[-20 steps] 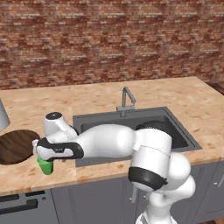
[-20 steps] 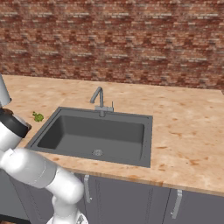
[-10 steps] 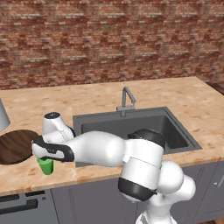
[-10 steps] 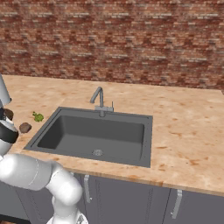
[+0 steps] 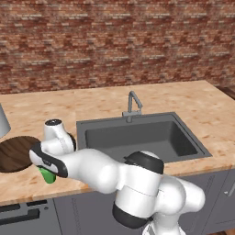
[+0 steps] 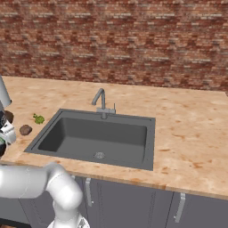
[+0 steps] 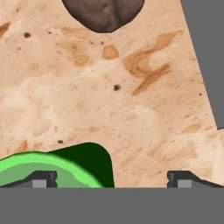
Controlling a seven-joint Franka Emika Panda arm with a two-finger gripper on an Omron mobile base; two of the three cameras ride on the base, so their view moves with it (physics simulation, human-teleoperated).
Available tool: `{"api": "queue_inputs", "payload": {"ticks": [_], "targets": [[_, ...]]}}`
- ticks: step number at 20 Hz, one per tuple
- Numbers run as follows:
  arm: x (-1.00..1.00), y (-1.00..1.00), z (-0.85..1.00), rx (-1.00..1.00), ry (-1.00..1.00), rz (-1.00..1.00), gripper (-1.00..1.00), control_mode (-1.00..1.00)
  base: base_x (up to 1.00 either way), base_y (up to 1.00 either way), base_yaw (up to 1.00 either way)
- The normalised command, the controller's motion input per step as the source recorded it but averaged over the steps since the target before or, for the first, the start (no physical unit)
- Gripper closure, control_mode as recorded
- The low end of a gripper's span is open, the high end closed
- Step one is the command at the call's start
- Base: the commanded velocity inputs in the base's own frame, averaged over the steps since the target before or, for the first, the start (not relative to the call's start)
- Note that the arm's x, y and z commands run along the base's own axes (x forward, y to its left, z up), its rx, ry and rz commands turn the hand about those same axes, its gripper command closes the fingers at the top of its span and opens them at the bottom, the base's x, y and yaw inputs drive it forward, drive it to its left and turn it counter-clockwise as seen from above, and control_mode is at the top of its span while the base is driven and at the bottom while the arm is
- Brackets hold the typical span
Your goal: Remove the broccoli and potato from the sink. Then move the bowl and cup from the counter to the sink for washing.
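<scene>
The bright green cup (image 5: 46, 175) stands near the counter's (image 5: 92, 103) front edge, left of the sink (image 5: 137, 137). My gripper (image 5: 44, 166) hangs just above it, open. In the hand view the cup (image 7: 57, 168) lies under the left fingertip (image 7: 43, 179), off-centre in the gripper (image 7: 111, 179). The dark wooden bowl (image 5: 13, 153) rests just left of the hand. The potato (image 6: 25, 130) and the broccoli (image 6: 39, 119) lie on the counter by the sink's (image 6: 98, 138) left rim; the potato (image 7: 105, 13) shows at the top of the hand view.
A grey faucet (image 5: 132, 103) rises behind the basin, and a small drain (image 6: 99, 155) sits in its floor. A tall pale vessel (image 5: 2, 121) stands at the far left behind the bowl. The counter's front edge runs close by the cup.
The hand has shifted a little to the left and settled lower over the cup, uncovering the potato in the right base view. Cup, bowl and vegetables have not moved.
</scene>
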Motion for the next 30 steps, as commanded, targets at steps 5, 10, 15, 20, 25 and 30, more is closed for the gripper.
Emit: {"api": "queue_inputs", "payload": {"ticks": [5,10,15,20,25,30], "targets": [[0.00,0.02,-0.15,0.00,0.01,-0.05,1.00,-1.00,0.00,0.00,0.00],[0.00,0.01,-0.16,0.00,0.01,-0.07,1.00,-1.00,0.00,0.00,0.00],[-0.01,0.01,-0.15,0.00,0.03,-0.06,1.00,-1.00,0.00,0.00,0.00],[-0.09,-0.01,0.01,0.00,0.00,-0.05,1.00,-1.00,0.00,0.00,0.00],[-0.07,-0.06,0.11,0.00,0.00,-0.12,1.00,-1.00,0.00,0.00,0.00],[-0.09,-0.12,0.20,0.00,-0.01,-0.09,1.00,-1.00,0.00,0.00,0.00]]}}
